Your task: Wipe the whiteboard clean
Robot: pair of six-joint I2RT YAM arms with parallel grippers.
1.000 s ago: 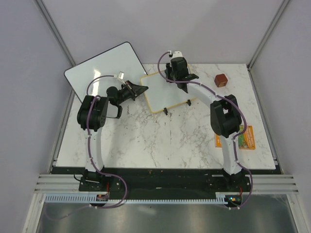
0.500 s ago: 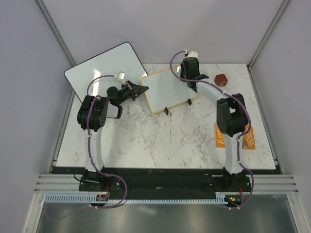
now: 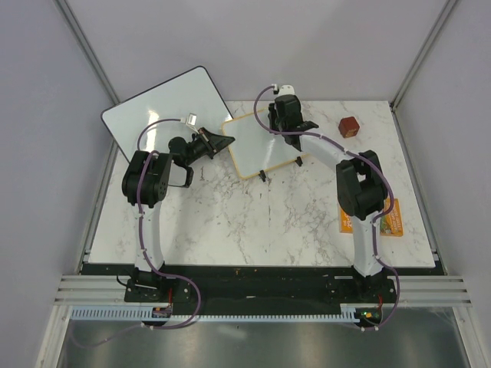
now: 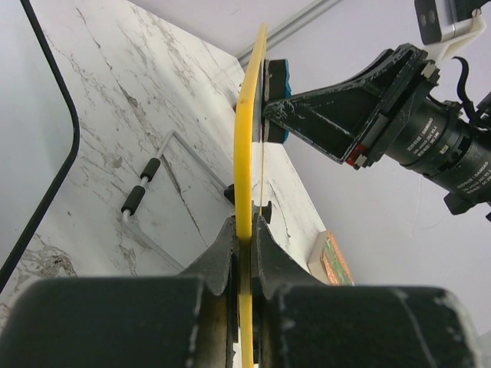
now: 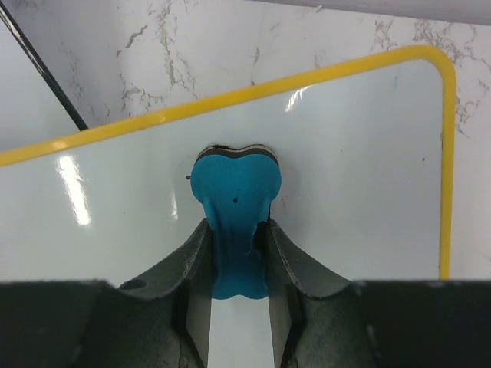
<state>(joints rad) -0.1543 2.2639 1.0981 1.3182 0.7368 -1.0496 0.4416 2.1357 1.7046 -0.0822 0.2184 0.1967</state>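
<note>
Left jaws are clamped flat on the yellow frame edge of the whiteboard [image 4: 244,153], which I see edge-on from that wrist. Right jaws are closed around the waist of a blue eraser [image 5: 234,199], whose pad is pressed against the board's glossy white face [image 5: 345,153], close to its upper frame edge. From the left wrist the same eraser [image 4: 276,77] sits against the far side of the board.

From above, the whiteboard [image 3: 257,149] is at the back middle of the tabletop [image 3: 230,222], between the 2 arms, tilted on a wire stand [image 4: 142,188] with black sleeves.

On writing: there is small white print on the right arm's black barrel [image 4: 441,146], too small for me to read. An orange packet [image 3: 383,218] with green print lies beside the right arm; I cannot read that either.

A red-brown block [image 3: 350,126] sits at the back right. A larger white board with a thin black edge [image 3: 165,107] lies at the back left, overhanging the tabletop's corner.

The tabletop is white marble with grey veins. Plain pale walls [image 3: 307,46] close it in on 3 sides, with metal struts in the corners.
</note>
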